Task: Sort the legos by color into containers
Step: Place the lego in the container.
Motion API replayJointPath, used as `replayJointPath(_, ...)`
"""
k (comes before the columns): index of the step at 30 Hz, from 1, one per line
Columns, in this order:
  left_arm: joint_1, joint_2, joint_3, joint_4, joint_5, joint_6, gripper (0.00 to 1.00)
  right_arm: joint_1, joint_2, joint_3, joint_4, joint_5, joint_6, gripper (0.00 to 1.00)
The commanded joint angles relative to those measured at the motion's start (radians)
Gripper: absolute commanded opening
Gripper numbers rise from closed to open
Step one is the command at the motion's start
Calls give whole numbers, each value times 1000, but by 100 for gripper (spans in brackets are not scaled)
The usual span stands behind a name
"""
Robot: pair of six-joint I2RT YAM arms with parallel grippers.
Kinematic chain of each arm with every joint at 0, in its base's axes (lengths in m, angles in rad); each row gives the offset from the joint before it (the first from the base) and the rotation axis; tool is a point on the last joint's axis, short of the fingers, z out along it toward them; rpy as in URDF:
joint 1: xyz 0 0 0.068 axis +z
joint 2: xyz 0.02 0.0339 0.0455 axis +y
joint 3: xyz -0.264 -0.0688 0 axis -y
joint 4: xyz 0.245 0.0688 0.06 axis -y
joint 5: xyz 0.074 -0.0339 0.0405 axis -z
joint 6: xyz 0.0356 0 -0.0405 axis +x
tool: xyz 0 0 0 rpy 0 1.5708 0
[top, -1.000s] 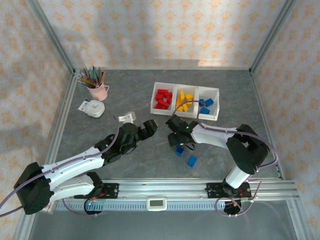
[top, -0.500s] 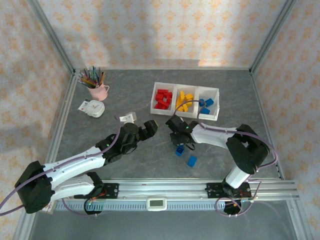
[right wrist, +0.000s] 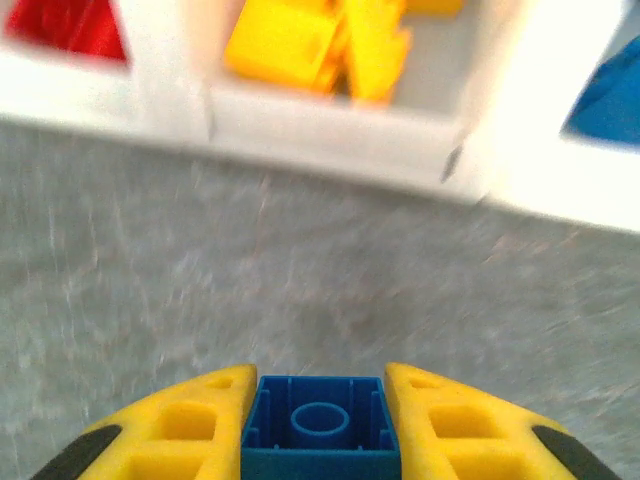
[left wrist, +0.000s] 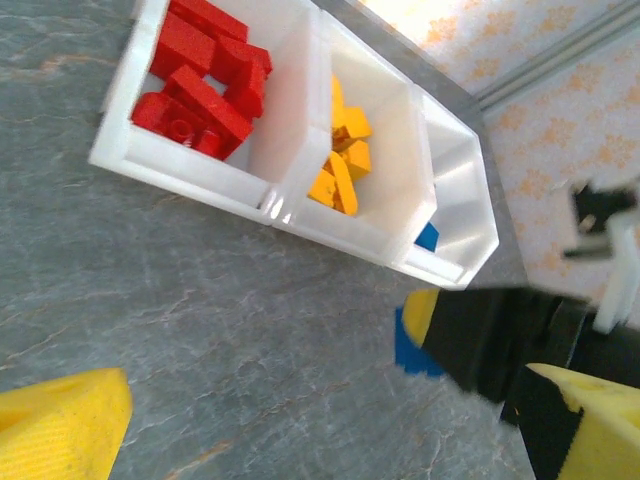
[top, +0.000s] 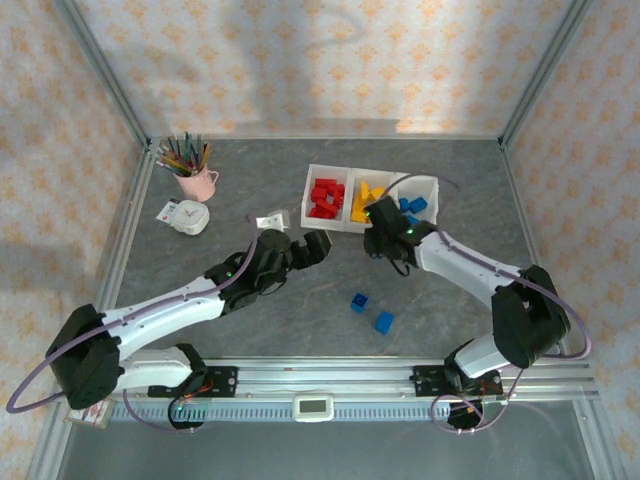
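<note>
Over the grey bench, the right claw is clamping a blue brick just in front of the white three-bin tray; the left claw is hanging nearby, spread apart and empty.

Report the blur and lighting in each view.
Right wrist: table and containers smeared by motion blur, the held blue brick sharp. Left wrist: containers crisp, the right gripper blurred. Top external: sharp overall, a bright light patch on the back wall.
</note>
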Motion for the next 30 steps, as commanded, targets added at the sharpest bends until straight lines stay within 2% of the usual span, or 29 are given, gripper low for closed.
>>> replayJointPath(1,5,48,67,29,39,56,99,-85,-18,61,16,50,13,29)
replayJointPath(8,7,169,178,56,81,101,99,-242,99,157,99,59,12,31)
replayJointPath(17,33,259,251,81,119,109,99,-304,319,334,112,146,-12,32)
replayJointPath(20,39,268,253,92,122,107,99,-327,382,374,124,120,-19,33)
replayJointPath(25,48,282,264,94,133,104,99,-331,446,451,93,148,-26,47)
replayJointPath(30,51,278,266,91,132,109,99,-331,406,446,94,125,-27,55)
